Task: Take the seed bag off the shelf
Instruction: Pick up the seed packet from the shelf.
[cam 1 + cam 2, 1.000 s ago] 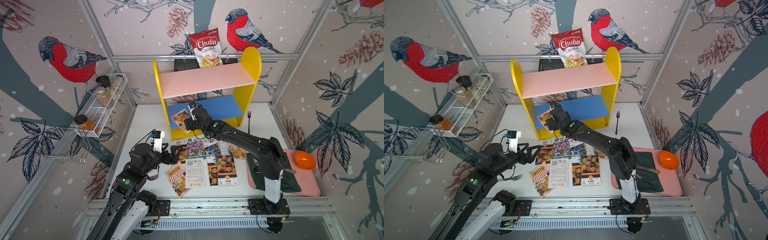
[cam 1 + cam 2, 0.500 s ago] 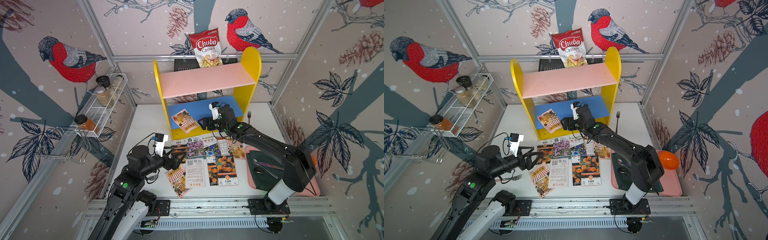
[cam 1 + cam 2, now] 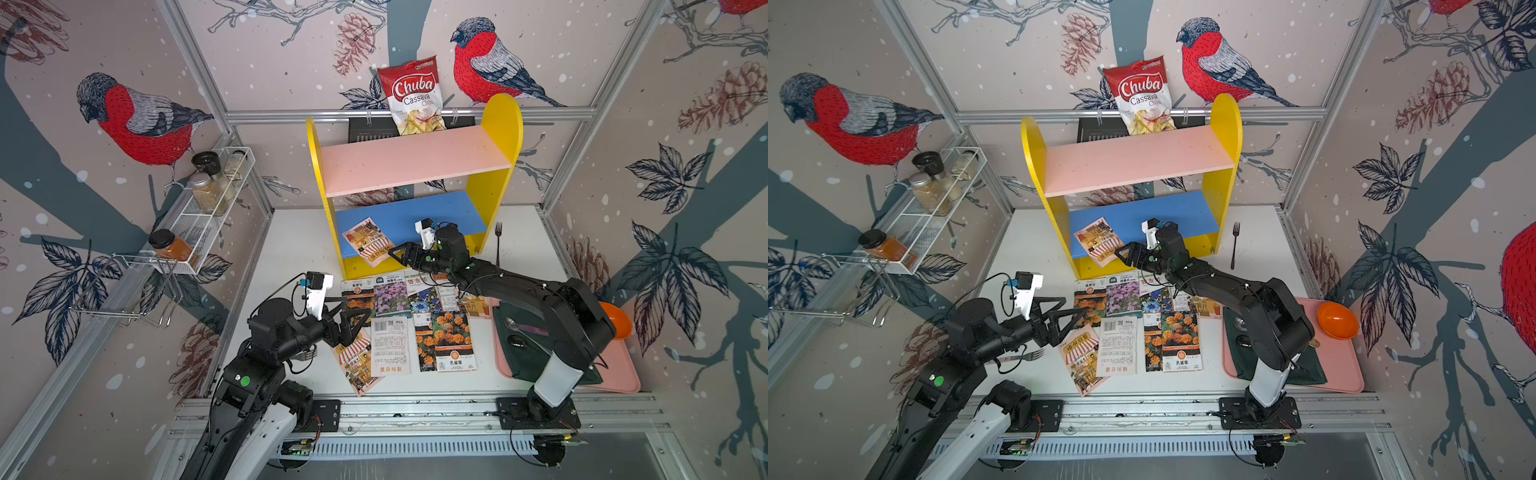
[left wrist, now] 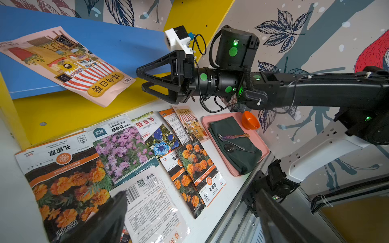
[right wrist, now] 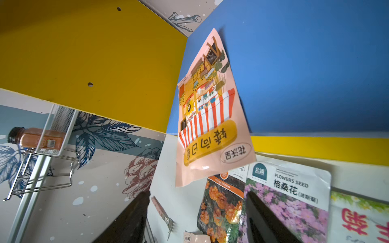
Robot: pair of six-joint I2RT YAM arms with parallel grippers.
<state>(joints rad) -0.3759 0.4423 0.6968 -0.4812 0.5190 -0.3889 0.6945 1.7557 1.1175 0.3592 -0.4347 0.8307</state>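
Right hand (image 4: 140, 79) swung back beside the bag (image 4: 69, 63) on the shelf (image 3: 415, 216); the left wrist view shows it parted, empty. Left hand (image 3: 359, 326) wide, empty.

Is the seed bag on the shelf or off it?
On it: the seed bag lies on the blue lower board, one end overhanging the front edge. The right gripper, open, is not holding it.
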